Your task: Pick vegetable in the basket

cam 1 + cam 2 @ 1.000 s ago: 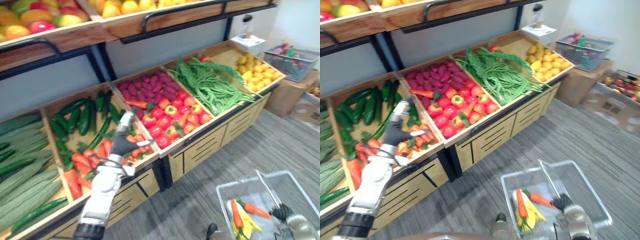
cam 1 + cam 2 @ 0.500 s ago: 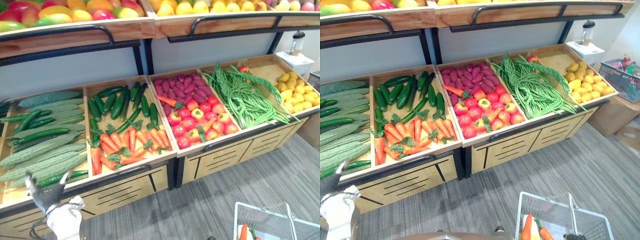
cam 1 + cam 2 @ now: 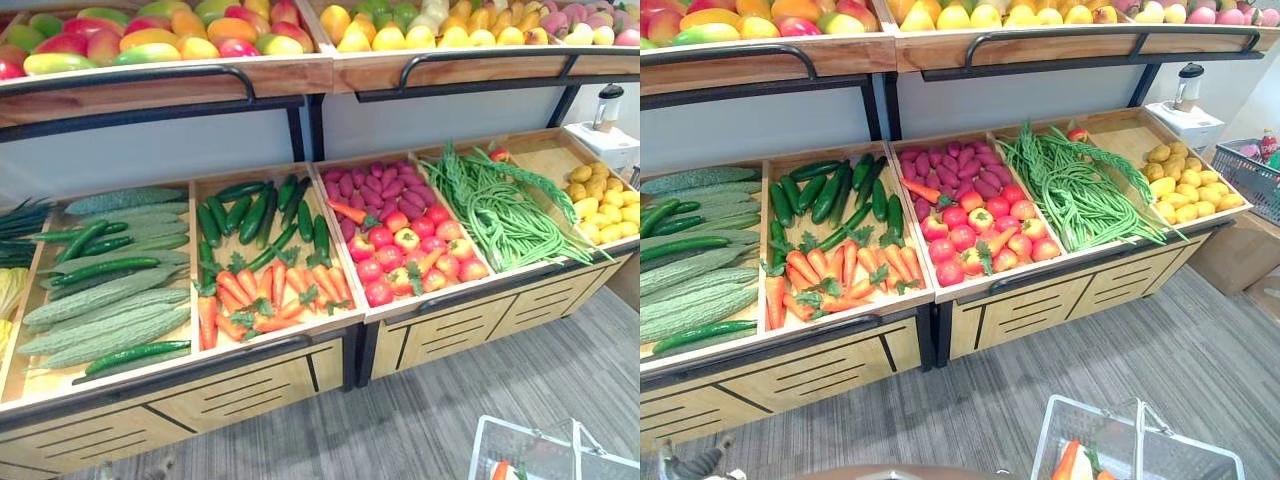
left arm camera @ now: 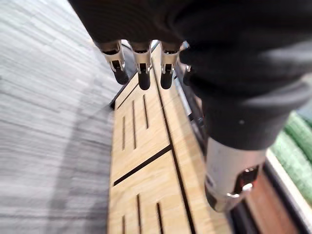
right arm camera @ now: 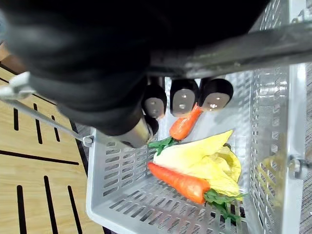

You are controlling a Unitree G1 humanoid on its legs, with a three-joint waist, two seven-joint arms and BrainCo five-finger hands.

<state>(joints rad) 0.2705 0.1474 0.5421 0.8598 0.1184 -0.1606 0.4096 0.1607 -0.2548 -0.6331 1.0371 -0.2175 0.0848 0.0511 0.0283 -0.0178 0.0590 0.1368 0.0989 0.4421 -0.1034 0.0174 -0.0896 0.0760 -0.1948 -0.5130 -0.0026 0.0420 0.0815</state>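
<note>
"Gripping anything?"

"Yes. The right hand (image 5: 183, 100) has its fingers curled round the handle (image 5: 234, 46) of the basket (image 5: 117, 170), which is at five o'clock in the eye views."

"What's in it?"

"Two carrots (image 5: 178, 181) and a yellow leafy piece (image 5: 195, 158), lying on its bottom."

"And the left hand (image 4: 143, 68)?"

"It's at seven o'clock in the right eye view. Its fingers hang loose and hold nothing, beside the stand's wooden front (image 4: 146, 161). The stand carrots (image 3: 270, 290) lie in their crate near the middle."

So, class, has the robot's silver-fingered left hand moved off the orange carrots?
Yes: the left hand has dropped from the orange carrots to beside the wooden front panel.
</note>
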